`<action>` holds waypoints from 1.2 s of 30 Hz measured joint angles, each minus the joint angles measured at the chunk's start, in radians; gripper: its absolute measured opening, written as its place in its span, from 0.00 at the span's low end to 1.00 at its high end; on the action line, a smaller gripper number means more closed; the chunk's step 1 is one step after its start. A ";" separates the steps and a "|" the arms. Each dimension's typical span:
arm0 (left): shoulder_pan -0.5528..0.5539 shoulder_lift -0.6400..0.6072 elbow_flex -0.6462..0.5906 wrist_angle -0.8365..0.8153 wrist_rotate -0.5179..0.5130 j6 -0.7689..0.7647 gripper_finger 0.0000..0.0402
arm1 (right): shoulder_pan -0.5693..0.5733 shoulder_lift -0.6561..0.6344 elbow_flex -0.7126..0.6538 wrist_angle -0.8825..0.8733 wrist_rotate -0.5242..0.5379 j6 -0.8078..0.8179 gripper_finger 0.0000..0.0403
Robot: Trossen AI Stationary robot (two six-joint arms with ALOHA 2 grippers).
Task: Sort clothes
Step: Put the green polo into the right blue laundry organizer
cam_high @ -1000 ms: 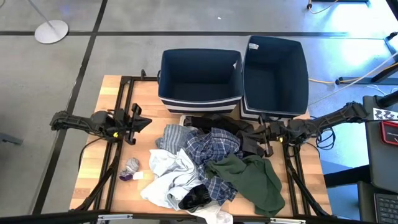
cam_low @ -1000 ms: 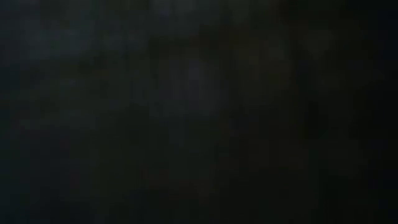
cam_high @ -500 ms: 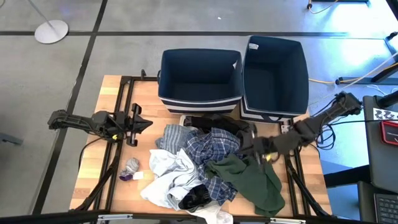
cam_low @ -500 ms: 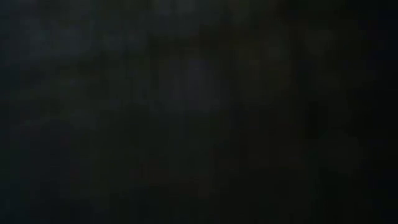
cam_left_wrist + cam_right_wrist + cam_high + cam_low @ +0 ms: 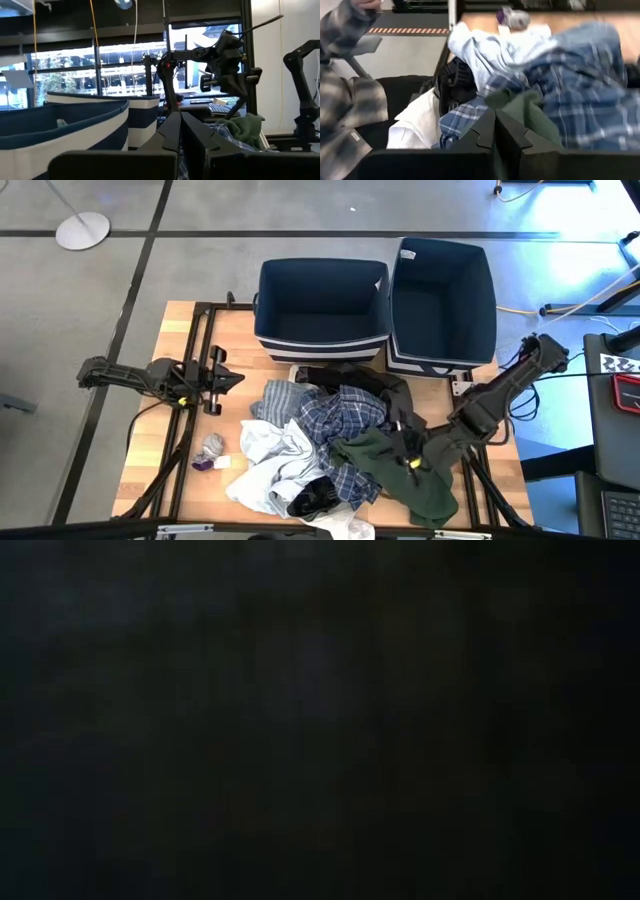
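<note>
A wooden table (image 5: pixel 150 380) held a loose heap of clothes, seen from above. At the heap's centre lay a blue-white plaid shirt (image 5: pixel 345 415), partly overlapped by an olive green top (image 5: pixel 415 475) on the right side of the pile. A pale blue-white garment (image 5: pixel 275 455) spread to the left of the plaid, a black item (image 5: pixel 315 498) sat near the table's front edge, and another dark garment (image 5: pixel 350 377) lay at the back of the heap, just in front of the bins. A small grey bundle (image 5: pixel 212 446) rested apart, to the left of the pile.

Two navy fabric bins stood side by side at the far edge: the left bin (image 5: pixel 322 340) and the right bin (image 5: pixel 443 355), both showing only dark interiors.

The right gripper (image 5: pixel 408 455) was over the olive green top, its arm reaching in from the right; in the right wrist view its fingers (image 5: pixel 492 132) were pressed together, with nothing visibly between them, above green and plaid cloth. The left gripper (image 5: pixel 222 378) waited at the table's left, well apart from the clothes, its fingers (image 5: pixel 182 131) likewise closed together.

A person's plaid sleeve (image 5: pixel 347 100) showed at the edge of the right wrist view (the low view was too dark to read).
</note>
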 joint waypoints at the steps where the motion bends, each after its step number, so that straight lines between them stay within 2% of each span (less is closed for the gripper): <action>1: 0.000 0.000 0.000 0.000 0.000 0.004 0.01 | -0.008 -0.001 0.000 -0.019 -0.018 0.030 0.07; 7: 0.000 0.000 0.000 -0.004 0.000 -0.010 0.01 | -0.030 -0.030 0.000 -0.126 -0.097 0.123 0.29; 13: 0.000 0.000 0.000 -0.015 0.000 -0.040 0.01 | -0.030 -0.038 0.000 -0.178 -0.099 0.169 0.56; 18: 0.000 0.000 0.000 -0.016 0.000 -0.056 0.01 | -0.029 0.025 0.001 -0.181 -0.143 0.191 0.71; 21: 0.000 0.000 0.000 -0.017 0.000 -0.056 0.01 | -0.024 0.068 0.001 -0.184 -0.151 0.191 0.75; 27: 0.000 0.000 0.000 -0.026 0.000 -0.061 0.01 | -0.008 0.166 0.001 -0.202 -0.157 0.201 0.76; 32: 0.000 0.000 0.000 -0.027 0.000 -0.060 0.01 | -0.008 0.231 0.001 -0.235 -0.157 0.215 0.73; 36: 0.000 0.000 0.000 -0.027 -0.001 -0.061 0.01 | -0.010 0.265 0.001 -0.235 -0.109 0.215 0.70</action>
